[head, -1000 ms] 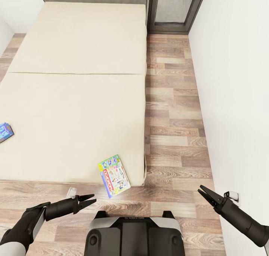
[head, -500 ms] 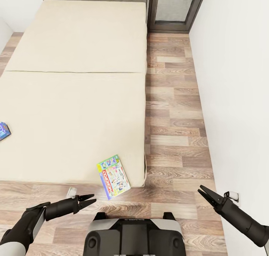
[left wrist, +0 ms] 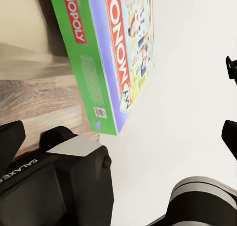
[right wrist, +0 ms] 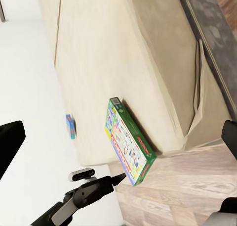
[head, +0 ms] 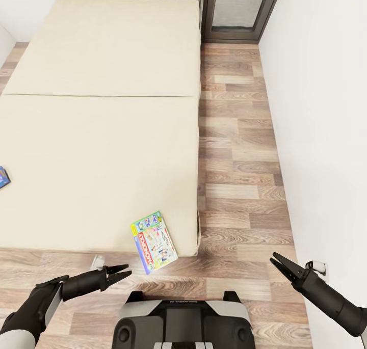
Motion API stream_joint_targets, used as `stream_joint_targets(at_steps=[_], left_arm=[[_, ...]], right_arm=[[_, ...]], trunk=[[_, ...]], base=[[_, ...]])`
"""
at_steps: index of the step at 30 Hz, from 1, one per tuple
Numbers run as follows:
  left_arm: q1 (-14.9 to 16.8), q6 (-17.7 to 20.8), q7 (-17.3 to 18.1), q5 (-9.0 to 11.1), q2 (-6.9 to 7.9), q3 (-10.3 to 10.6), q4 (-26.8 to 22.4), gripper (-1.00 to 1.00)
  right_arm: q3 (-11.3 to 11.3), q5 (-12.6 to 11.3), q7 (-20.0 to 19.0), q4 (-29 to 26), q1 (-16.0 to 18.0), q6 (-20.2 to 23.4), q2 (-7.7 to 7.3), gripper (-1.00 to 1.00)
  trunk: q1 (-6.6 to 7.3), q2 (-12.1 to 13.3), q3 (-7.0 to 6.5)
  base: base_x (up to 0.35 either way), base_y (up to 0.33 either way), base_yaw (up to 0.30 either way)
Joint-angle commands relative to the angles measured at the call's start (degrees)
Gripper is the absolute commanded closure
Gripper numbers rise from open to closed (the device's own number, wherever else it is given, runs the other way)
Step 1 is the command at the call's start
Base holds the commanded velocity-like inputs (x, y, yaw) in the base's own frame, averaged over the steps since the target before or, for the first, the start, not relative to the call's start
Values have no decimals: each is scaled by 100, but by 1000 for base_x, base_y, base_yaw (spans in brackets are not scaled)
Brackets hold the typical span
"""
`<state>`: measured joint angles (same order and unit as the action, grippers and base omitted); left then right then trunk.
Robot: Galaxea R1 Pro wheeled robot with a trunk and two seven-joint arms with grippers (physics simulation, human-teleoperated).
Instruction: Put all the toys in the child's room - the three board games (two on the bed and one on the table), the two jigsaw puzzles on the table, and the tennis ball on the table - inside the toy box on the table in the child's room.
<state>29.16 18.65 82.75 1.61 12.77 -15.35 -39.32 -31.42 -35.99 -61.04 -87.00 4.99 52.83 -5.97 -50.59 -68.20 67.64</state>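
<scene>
I'm closing on the bed (head: 102,150); the Monopoly box (head: 154,241) overhangs its near edge. Left gripper (head: 121,275) and right gripper (head: 278,263) fingers spread, empty. Next: reach left arm to it.

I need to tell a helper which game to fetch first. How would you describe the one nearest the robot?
Find the big cream bed. At its near edge, by the corner next to the wood floor, lies a Monopoly board game, overhanging slightly. Its green sides and red lettering distinguish it from the blue game farther left.
</scene>
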Motion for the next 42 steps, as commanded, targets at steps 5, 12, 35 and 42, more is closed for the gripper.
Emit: stream_joint_targets(at_steps=[5, 12, 35, 42], left_arm=[[0, 60, -7, 6, -1, 3, 2, -100], [-1, 60, -12, 6, -2, 5, 3, -100], [-7, 46, 19, -2, -3, 14, -14, -100], [-6, 49, 15, -3, -3, 14, -15, -100]], right_arm=[[-4, -6, -13, 0, 2, 26, 0, -100], [-4, -5, -13, 0, 2, 26, 0, -100], [-4, -4, -13, -1, 2, 26, 0, -100], [-4, -7, -13, -1, 2, 26, 0, -100]], trunk=[[-111, -204, 92], [-264, -485, 218], [-352, -645, 290], [-352, -645, 290]], base=[[0, 0, 0], [0, 0, 0], [0, 0, 0], [0, -8, 0]])
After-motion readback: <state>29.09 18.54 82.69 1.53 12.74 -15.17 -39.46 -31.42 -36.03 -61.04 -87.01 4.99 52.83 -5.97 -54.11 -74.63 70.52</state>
